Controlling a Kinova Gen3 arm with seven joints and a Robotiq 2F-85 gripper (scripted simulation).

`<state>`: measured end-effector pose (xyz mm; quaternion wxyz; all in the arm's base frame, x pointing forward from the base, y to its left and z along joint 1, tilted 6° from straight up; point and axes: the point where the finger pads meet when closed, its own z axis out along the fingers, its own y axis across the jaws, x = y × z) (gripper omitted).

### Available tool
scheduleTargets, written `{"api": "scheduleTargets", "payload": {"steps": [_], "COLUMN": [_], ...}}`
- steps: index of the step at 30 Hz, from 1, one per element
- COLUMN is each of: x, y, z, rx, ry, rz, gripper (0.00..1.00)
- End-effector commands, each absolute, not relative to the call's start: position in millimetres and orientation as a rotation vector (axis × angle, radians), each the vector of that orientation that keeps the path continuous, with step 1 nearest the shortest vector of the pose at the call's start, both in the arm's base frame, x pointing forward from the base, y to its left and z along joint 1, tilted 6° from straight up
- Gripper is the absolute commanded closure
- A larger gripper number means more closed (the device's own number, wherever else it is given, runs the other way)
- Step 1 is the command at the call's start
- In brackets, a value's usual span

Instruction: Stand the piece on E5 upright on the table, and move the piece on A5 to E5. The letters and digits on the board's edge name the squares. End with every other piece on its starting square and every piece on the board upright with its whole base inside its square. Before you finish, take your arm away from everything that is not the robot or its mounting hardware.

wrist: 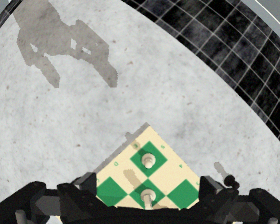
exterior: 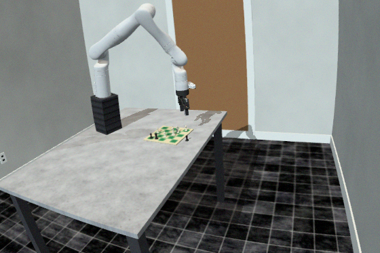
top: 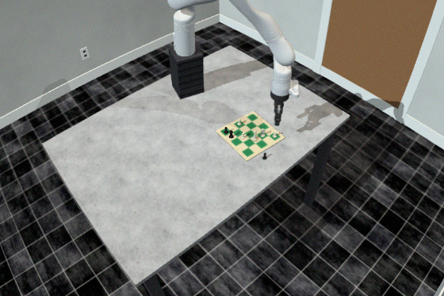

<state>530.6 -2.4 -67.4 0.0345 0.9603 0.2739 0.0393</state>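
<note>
White chess piece [wrist: 148,160] on green-and-cream chessboard [top: 265,144], mid-frame in wrist view, directly below black claw [top: 277,122], fingers spread wide, holding nothing, above grey worktop [top: 158,169].

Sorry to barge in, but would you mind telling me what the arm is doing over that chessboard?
The arm's gripper hangs open and empty above the far corner of the chessboard, with white pieces standing on the squares below it. A black piece stands upright on the table, just off the board's near edge. Several other pieces are on the board.
</note>
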Motion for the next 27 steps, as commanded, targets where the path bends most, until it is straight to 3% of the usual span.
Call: {"api": "scheduleTargets", "payload": {"steps": [1,27], "x": [531,525], "y": [-2,1], "z": [-66,4], "rx": [2.952,2.952], "ry": [0.842,0.842], "rz": [0.124,0.124], "gripper": [0.00,0.00]}}
